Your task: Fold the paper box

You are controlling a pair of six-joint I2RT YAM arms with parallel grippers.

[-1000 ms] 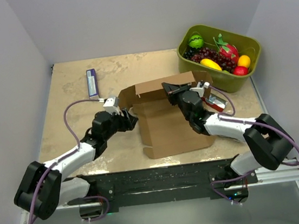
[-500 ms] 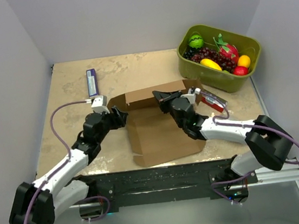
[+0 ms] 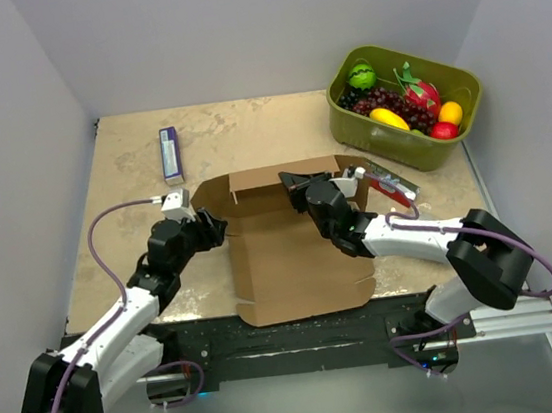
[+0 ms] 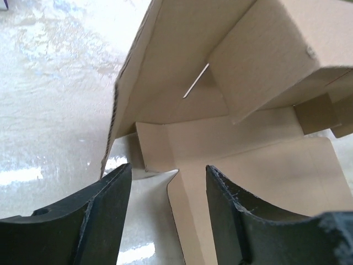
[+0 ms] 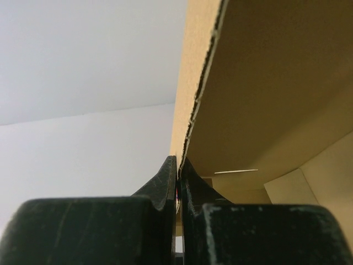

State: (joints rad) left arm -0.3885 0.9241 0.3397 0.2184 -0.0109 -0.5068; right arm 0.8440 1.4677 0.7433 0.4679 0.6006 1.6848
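1. The paper box (image 3: 298, 259) sits mid-way across the table (image 3: 124, 155), with its near edge close to the arm bases. The base panel lies flat and the rear panel is raised at the far side.
2. The right gripper (image 5: 177, 179) has its fingers pinched together on the top edge of that raised rear panel. In the right wrist view the cardboard edge runs straight in between the tips.
3. The left gripper (image 4: 168, 204) has its fingers apart with nothing between them. It is at the box's left rear corner, just beside the side flap. I can't tell if it touches the cardboard.
4. In the left wrist view the raised panel overhangs the base. A thin slot cut shows in it, and small tabs are folded in underneath.
5. An olive-green bin (image 3: 405, 145) of fruit stands at the far right corner, apart from the box.
6. A blue-white packet (image 3: 171, 154) lies far-left of the box. A red packet (image 3: 391, 184) is just beside the box's right rear corner.
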